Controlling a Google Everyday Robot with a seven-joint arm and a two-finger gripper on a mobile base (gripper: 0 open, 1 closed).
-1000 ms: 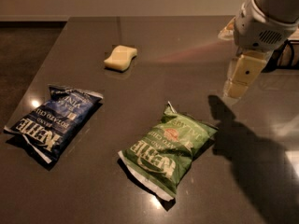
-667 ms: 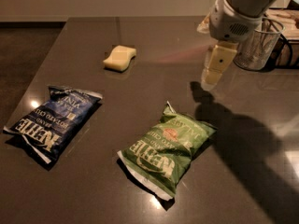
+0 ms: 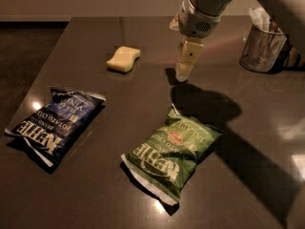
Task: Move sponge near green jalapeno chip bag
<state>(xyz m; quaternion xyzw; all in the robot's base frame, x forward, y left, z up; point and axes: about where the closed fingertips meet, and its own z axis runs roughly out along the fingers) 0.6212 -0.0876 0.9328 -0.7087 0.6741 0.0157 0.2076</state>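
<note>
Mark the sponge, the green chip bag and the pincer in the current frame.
Pale yellow wavy-sided sponge [image 3: 123, 59], camera view: centre of its top face.
Crinkly green Kettle chip bag [image 3: 172, 151], camera view: middle of its printed front.
Cream pincer [image 3: 183, 75], camera view: lower tip, right of the sponge, beyond the bag.

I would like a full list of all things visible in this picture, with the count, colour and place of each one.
sponge: one, pale yellow, far left part of the table, apart from both bags
green jalapeno chip bag: one, green, near centre, lying flat
blue chip bag: one, dark blue, near left edge, lying flat
mesh cup: one, metallic, far right
table: one, dark brown, under everything
gripper: one, pale, over the table, right of the sponge
</note>
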